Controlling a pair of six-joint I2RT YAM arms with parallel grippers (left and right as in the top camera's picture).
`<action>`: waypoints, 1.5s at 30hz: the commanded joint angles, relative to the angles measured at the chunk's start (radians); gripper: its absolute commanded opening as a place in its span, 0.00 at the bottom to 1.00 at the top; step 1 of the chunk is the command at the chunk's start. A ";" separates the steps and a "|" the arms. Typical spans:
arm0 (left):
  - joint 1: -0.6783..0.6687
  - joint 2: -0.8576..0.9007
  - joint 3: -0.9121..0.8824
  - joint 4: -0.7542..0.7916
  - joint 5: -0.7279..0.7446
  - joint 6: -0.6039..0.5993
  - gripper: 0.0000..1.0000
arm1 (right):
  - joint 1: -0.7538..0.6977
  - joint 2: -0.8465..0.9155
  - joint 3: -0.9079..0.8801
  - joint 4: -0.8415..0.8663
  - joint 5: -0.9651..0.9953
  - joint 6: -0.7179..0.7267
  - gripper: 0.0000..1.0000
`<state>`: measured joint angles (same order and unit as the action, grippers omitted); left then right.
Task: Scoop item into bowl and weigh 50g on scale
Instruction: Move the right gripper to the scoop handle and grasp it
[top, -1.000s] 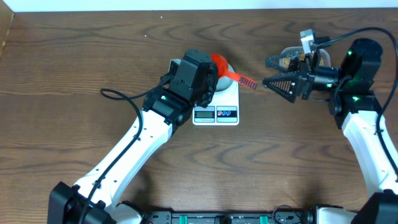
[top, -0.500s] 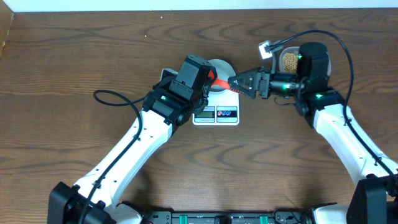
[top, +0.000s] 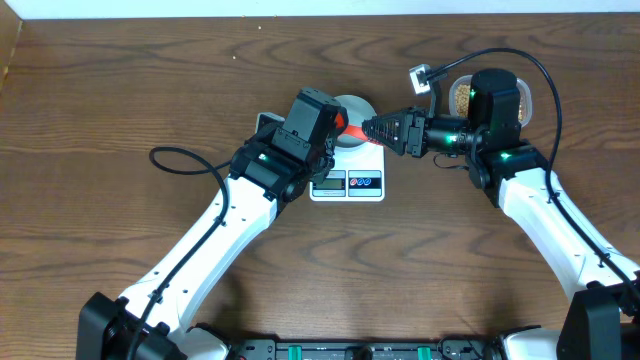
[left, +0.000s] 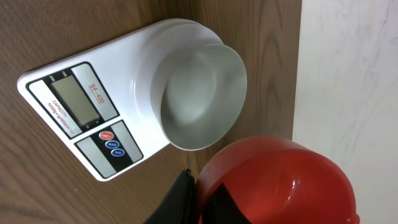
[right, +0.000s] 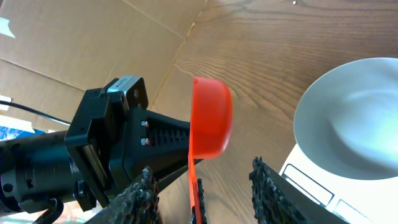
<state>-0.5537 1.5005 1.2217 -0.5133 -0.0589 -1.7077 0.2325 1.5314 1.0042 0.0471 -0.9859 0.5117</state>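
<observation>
The white scale (top: 348, 170) carries the bowl (top: 354, 106), which is empty in the left wrist view (left: 199, 93). My left gripper (top: 330, 128) is shut on a red scoop (top: 342, 122) beside the bowl; the scoop's cup (left: 280, 180) fills that view's lower right. My right gripper (top: 372, 129) stands open around the scoop's handle (right: 194, 186), with a gap on each side of it. The scoop's cup (right: 211, 118) hangs left of the bowl (right: 354, 118). The item, tan beans (top: 463, 95), lies in a clear tub behind the right arm.
The scale's display and buttons (left: 81, 109) face the near table edge. A black cable (top: 185, 160) loops above the wood left of the left arm. Another cable (top: 530, 65) arcs over the right arm. Cardboard (right: 93, 37) stands beyond the table's edge.
My right arm swung left from the tub to the scoop's handle, and its jaws narrowed around it. The left gripper kept its hold on the scoop.
</observation>
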 joint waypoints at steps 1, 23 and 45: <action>0.001 0.003 0.006 -0.002 -0.020 -0.045 0.07 | 0.018 -0.002 0.015 0.001 0.008 0.000 0.47; 0.000 0.003 0.006 -0.032 0.000 -0.055 0.07 | 0.089 -0.002 0.015 -0.020 0.090 0.000 0.23; 0.000 0.003 0.006 -0.032 0.022 -0.056 0.07 | 0.091 -0.002 0.015 -0.033 0.090 0.000 0.02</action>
<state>-0.5537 1.5005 1.2217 -0.5423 -0.0399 -1.7576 0.3157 1.5314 1.0042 0.0174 -0.9001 0.5156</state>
